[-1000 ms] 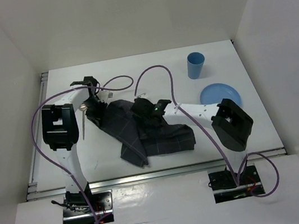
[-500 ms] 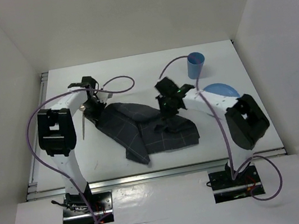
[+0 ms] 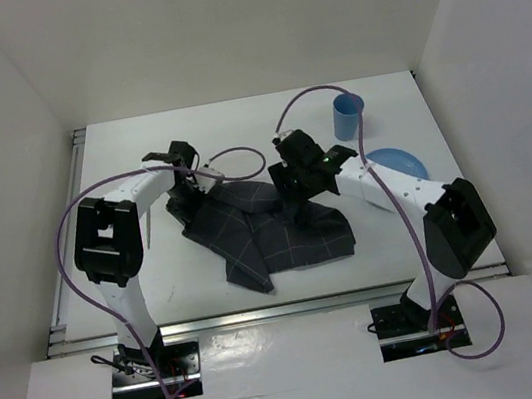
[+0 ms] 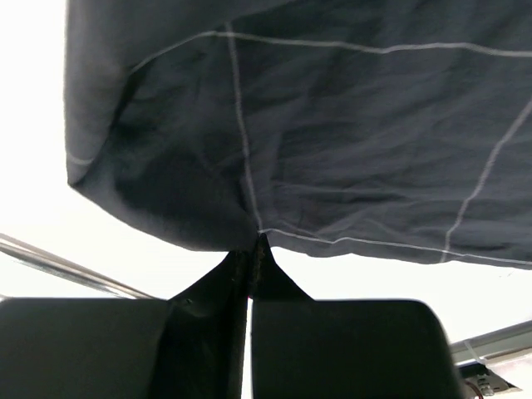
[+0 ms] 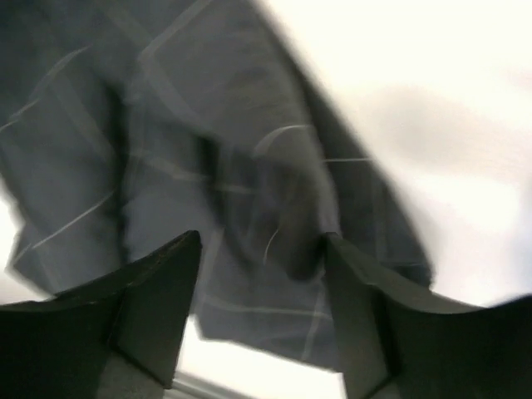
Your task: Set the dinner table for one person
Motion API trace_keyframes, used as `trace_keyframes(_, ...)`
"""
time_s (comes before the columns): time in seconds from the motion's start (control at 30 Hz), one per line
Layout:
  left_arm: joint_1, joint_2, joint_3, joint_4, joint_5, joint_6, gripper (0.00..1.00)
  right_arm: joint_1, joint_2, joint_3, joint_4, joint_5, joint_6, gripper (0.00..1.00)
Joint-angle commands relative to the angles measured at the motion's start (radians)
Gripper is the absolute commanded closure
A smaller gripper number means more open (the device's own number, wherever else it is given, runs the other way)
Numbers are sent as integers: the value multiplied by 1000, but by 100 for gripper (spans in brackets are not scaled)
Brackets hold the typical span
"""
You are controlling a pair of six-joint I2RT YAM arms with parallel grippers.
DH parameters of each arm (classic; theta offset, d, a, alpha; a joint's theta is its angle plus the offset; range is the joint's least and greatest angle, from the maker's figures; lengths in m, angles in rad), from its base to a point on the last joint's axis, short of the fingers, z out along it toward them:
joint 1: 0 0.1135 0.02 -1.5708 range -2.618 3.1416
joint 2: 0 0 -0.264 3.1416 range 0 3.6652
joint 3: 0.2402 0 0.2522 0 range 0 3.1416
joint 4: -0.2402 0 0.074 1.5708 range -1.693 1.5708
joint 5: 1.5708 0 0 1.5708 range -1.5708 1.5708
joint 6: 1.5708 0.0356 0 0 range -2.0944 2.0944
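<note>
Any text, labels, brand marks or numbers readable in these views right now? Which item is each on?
None can be read.
The checked cloth, blue cup, blue plate and dinner table show no lettering.
The wrist views show only plain cloth, and the right one is blurred.

We see the two dark fingers of the right gripper (image 5: pixel 262 241) standing well apart at the bottom edge. Through the gap and above them lies the dark grey checked cloth (image 5: pixel 208 125), rumpled, its pale lines blurred. The white dinner table (image 5: pixel 432 100) shows at upper right.
</note>
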Motion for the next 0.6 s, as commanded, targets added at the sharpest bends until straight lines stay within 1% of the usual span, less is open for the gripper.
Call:
trace_keyframes(0.0, 8, -2, 7, -2, 3, -14, 100, 53, -70, 61, -100, 135, 114, 42)
trace_keyframes(0.07, 8, -11, -15, -2, -7, -14, 100, 53, -90, 72, -164, 145, 225, 52)
trace_keyframes(0.1, 8, -22, -15, 7, -18, -14, 100, 53, -122, 63, -203, 145, 330, 57)
trace_keyframes(0.13, 8, -31, -26, 7, -18, -14, 100, 53, -143, 28, -203, 119, 375, 59)
trace_keyframes(0.17, 8, -31, -35, 7, -29, -14, 100, 53, -168, 2, -203, 91, 412, 59)
trace_keyframes(0.2, 8, -31, -35, 16, -29, -14, 100, 53, -220, -31, -156, 62, 478, 59)
trace_keyframes(0.23, 8, -40, -35, 16, -29, -14, 100, 53, -245, -67, -125, 33, 509, 59)
trace_keyframes(0.27, 8, -41, -35, 16, -29, -14, 100, 53, -263, -144, -93, -20, 539, 59)
trace_keyframes(0.3, 8, -41, -35, 16, -29, -14, 100, 53, -277, -181, -38, -45, 600, 59)
trace_keyframes(0.33, 8, -41, -35, 16, -29, -14, 100, 53, -277, -245, -15, -88, 631, 57)
trace_keyframes(0.4, 8, -30, -24, 16, -29, -25, 100, 53, -277, -288, 34, -125, 679, 52)
trace_keyframes(0.43, 8, -30, -24, 16, -29, -25, 100, 53, -262, -304, 88, -139, 716, 52)
trace_keyframes(0.53, 8, -30, -24, 16, -29, -25, 100, 53, -222, -328, 194, -150, 737, 52)
trace_keyframes(0.57, 8, -30, -24, 16, -29, -25, 100, 53, -205, -328, 194, -116, 738, 52)
